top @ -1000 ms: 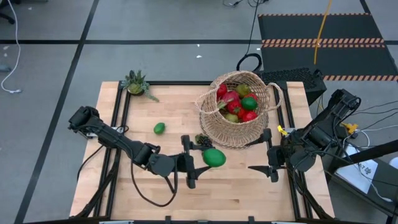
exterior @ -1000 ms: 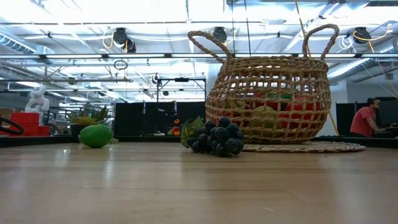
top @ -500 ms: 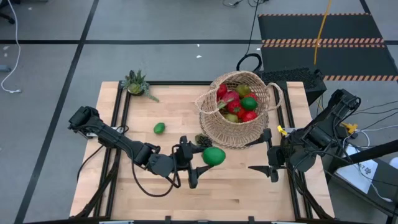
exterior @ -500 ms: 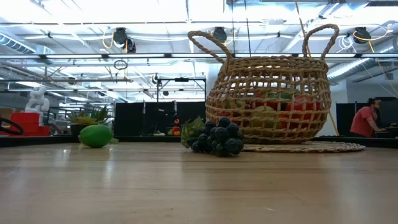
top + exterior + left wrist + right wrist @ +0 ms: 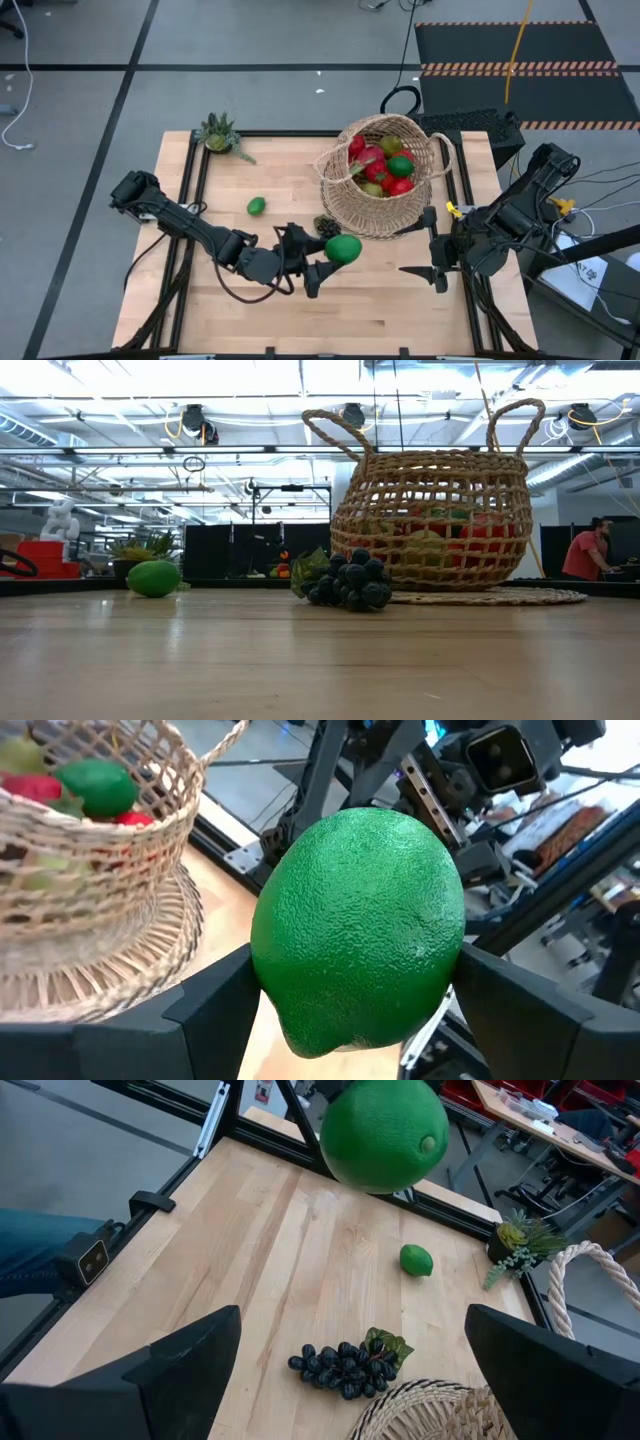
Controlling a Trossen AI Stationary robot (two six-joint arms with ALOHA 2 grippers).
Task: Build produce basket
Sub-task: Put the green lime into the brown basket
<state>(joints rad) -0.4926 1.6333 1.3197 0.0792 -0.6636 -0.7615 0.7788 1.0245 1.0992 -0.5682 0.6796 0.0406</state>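
My left gripper [image 5: 322, 258] is above the table's middle, shut on a large green lime [image 5: 358, 925] that is also in the right wrist view [image 5: 385, 1135]. The wicker basket [image 5: 385, 190] stands on its flat base at the far right, with red, green and yellow produce [image 5: 382, 165] inside. Dark grapes [image 5: 326, 226] lie on the table against the basket's foot. A small green lime [image 5: 256, 206] lies farther left. My right gripper [image 5: 422, 245] waits open near the right edge, nothing between its fingers. My left gripper pinches the large lime by two opposite sides [image 5: 262, 960] between its two fingers. The fingers come nearly level from the table's left, pointing toward the right edge. The lime is lifted clear of the table, its small nub turned downward.
A spiky potted plant [image 5: 218, 134] stands at the far left corner. Black frame rails [image 5: 195, 190] run along the table's edges. Bare wood lies along the near side [image 5: 350, 320]. A person [image 5: 585, 550] sits in the room beyond.
My left gripper has rolled about its own pointing line while staying in place, turning the large lime with it. The fingers now stand slanted around the lime. The lime stays held and clear of the table.
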